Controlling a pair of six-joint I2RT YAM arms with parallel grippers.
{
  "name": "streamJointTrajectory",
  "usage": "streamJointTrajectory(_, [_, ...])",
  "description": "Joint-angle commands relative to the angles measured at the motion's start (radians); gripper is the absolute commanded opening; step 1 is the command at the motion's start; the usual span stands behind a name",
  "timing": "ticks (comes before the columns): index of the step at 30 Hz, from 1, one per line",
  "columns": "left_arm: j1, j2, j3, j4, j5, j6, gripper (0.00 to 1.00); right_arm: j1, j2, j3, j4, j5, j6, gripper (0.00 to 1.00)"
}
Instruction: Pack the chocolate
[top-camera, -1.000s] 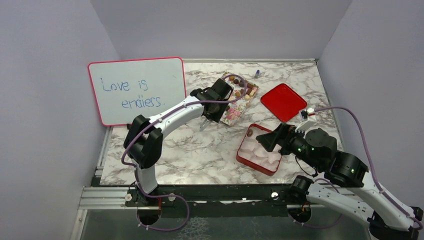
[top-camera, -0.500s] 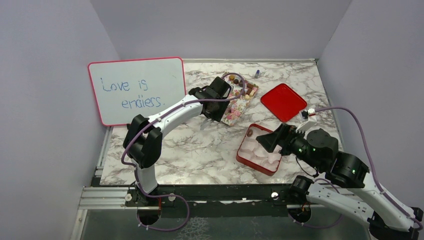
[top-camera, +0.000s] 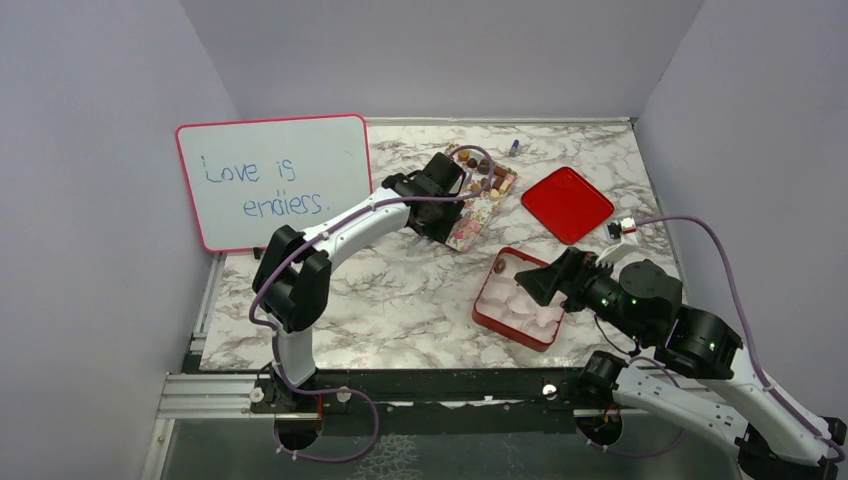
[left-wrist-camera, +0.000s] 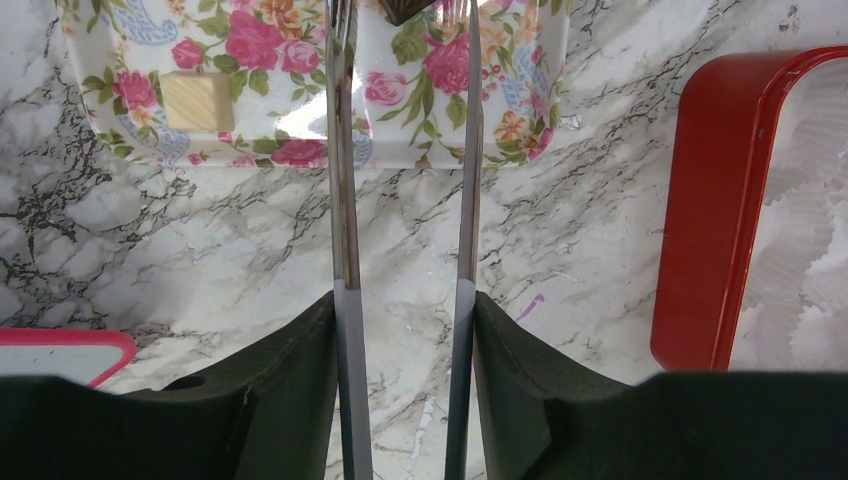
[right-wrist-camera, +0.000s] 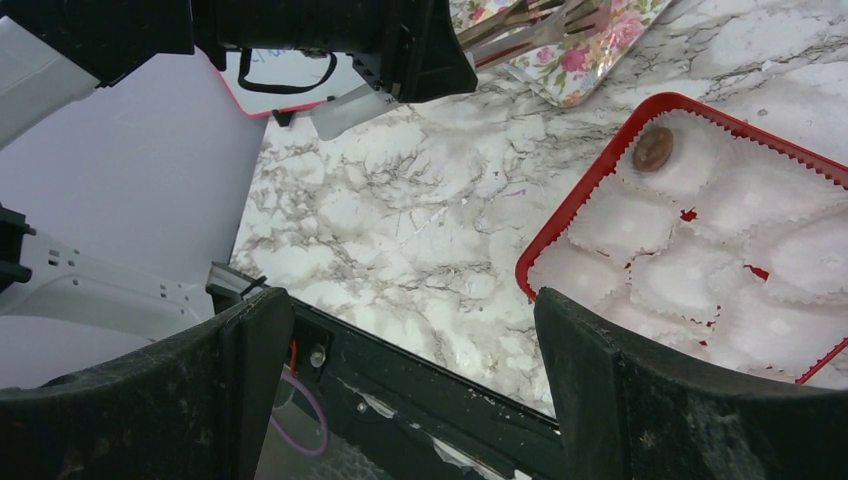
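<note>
**Chocolate packing: left arm at the floral tray, right arm over the red box**

The left gripper (left-wrist-camera: 405, 8) reached over one end of the floral tray (left-wrist-camera: 505, 95). Its long metal fingers (left-wrist-camera: 345, 200) ran parallel with a middling gap between them. A dark piece (left-wrist-camera: 408, 12) showed between the tips, cut off by the frame edge. Tray pattern was visible on either side of it, so it did not look pinched. A light-brown block (left-wrist-camera: 197, 100) lay on the tray to the left of the fingers, clear of them. From overhead, most of the chocolates (top-camera: 488, 178) sat clustered at the tray's far end.

The right gripper (right-wrist-camera: 408, 300) hung spread wide with nothing between its fingers, and from above it sat over the red box (right-wrist-camera: 585, 195). The box was lined with white paper cups (right-wrist-camera: 690, 280). One round brown candy (right-wrist-camera: 655, 148) rested in a cup at a corner.

The red lid (top-camera: 567, 203) lay flat on the marble table (top-camera: 400, 290) beyond the box, apart from it. A whiteboard (top-camera: 270, 180) stood at the left. A small blue-capped object (top-camera: 514, 147) lay near the far edge, past the tray.
</note>
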Motion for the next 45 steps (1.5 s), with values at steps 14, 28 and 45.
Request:
streamJointTrajectory(14, [-0.001,-0.018,0.005,0.011,-0.011,-0.031,0.32,0.007,-0.025,0.008,-0.001,0.014,-0.004,0.96])
streamJointTrajectory(28, [-0.017,-0.088,-0.011,-0.006,0.023,-0.066,0.28,0.008,0.0,0.034,-0.015,0.038,-0.028,0.96])
streamJointTrajectory(45, [-0.124,-0.254,-0.068,0.009,0.086,-0.119,0.28,0.008,-0.028,0.076,-0.031,0.086,-0.038,0.96])
